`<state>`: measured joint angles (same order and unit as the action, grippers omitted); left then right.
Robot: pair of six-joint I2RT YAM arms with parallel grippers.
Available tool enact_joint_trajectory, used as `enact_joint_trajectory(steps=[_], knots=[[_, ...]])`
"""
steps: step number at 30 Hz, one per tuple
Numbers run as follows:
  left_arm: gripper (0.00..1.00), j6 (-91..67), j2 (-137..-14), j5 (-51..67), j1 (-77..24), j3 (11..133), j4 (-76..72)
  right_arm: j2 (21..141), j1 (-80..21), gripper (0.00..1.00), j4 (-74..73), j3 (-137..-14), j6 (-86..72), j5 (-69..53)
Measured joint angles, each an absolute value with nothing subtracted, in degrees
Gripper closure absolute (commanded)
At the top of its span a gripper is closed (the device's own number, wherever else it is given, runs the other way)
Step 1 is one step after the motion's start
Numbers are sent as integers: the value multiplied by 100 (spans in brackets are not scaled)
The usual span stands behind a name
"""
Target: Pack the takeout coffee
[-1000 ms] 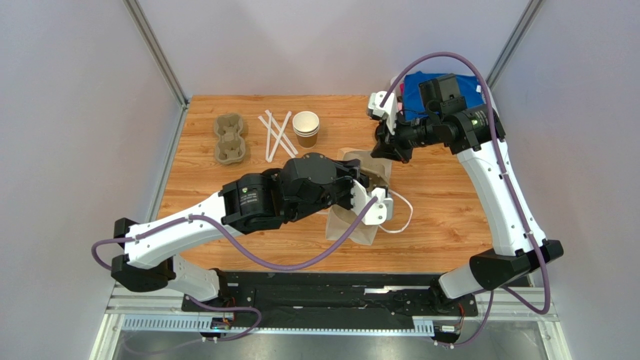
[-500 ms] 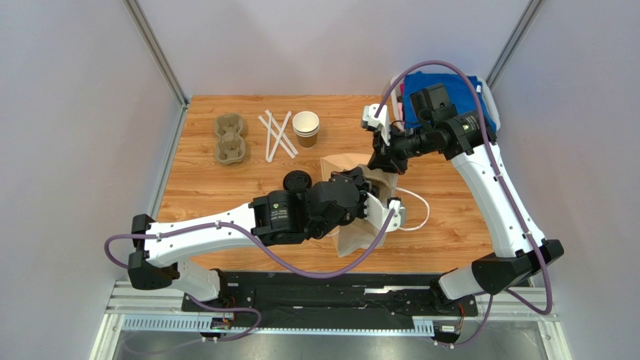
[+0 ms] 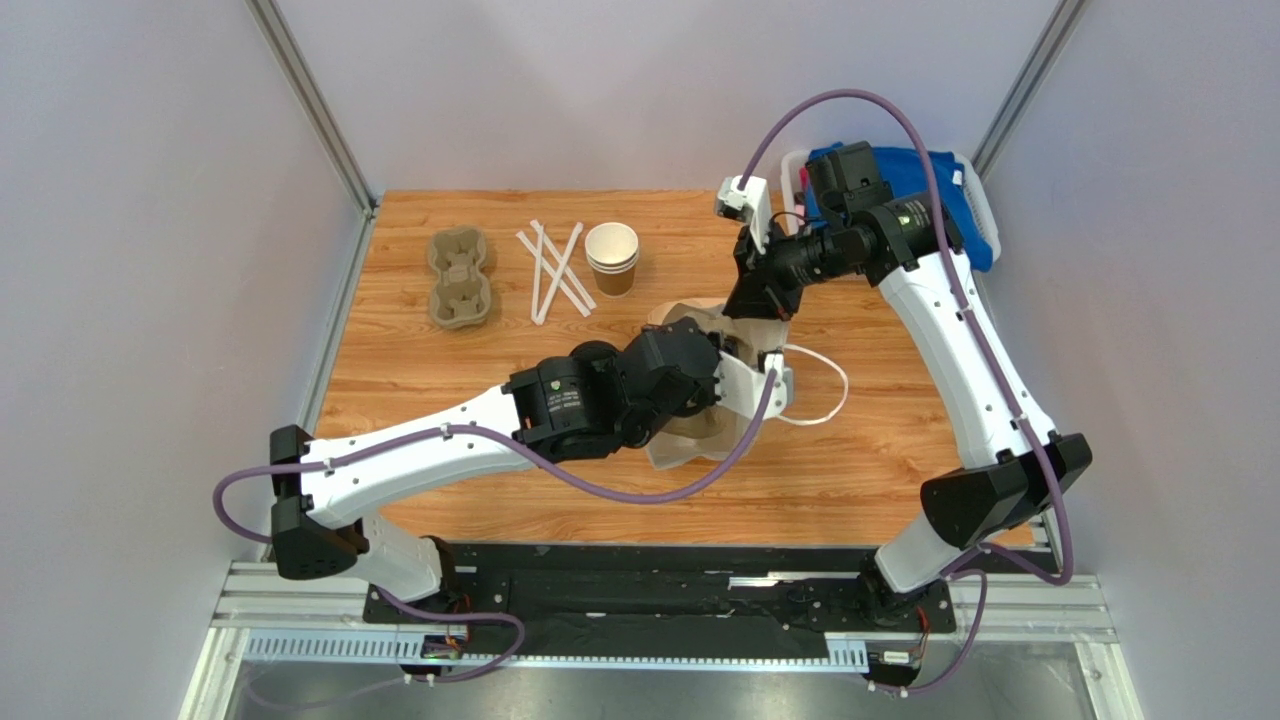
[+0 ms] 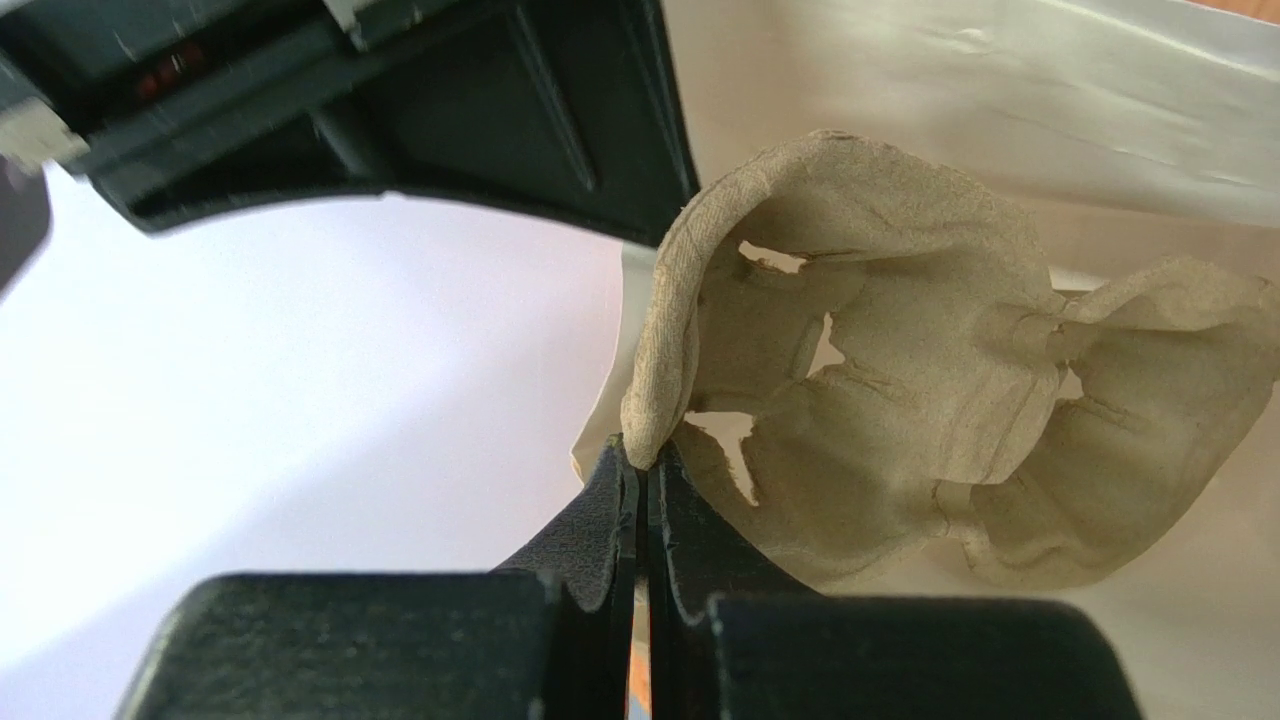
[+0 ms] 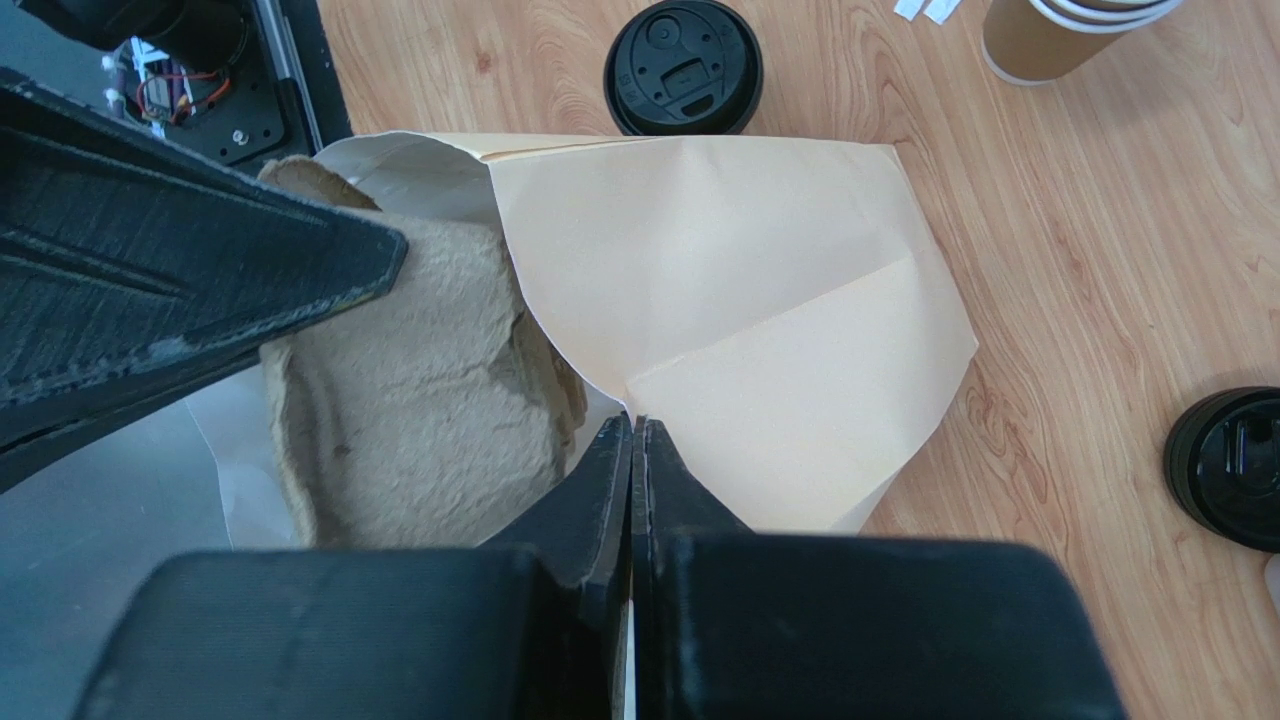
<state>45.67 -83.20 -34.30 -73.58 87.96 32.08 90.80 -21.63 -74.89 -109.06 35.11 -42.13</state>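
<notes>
DESK: What does each pincer hold?

PHOTOGRAPHER: The left pincer (image 4: 643, 458) is clamped tight on the rim of a pulp cup carrier (image 4: 902, 405). The right pincer (image 5: 631, 435) is pinched on the mouth of the paper bag (image 5: 751, 285), holding it open. The carrier sits partly inside the bag, with nothing in its wells.

DESK: And the takeout coffee (image 5: 684, 68)?

PHOTOGRAPHER: Not bagged. It is not the black thing on the table (image 5: 1052, 300), just beside the bag, which is only a loose lid. Expect it to be light, thin-walled, easily crushed and spillable. Take it around the body, under the lid, and keep it upright.
</notes>
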Motion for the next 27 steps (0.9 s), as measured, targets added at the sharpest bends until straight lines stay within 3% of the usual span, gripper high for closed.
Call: enact_joint_trajectory(steps=[7,17,27], knots=[[100,4508,-8527,-3286,-6987,9019,3323,9198,-2143,100,-7317,-10932,3183,-4152],[100,4499,-9070,-2980,-6893,10484,3905,9253,-2119,100,-7260,-10930,3017,-4075],[100,4545,-9115,-2939,-6934,10506,4362,9260,-2119,100,-7299,-10855,3017,-4088]])
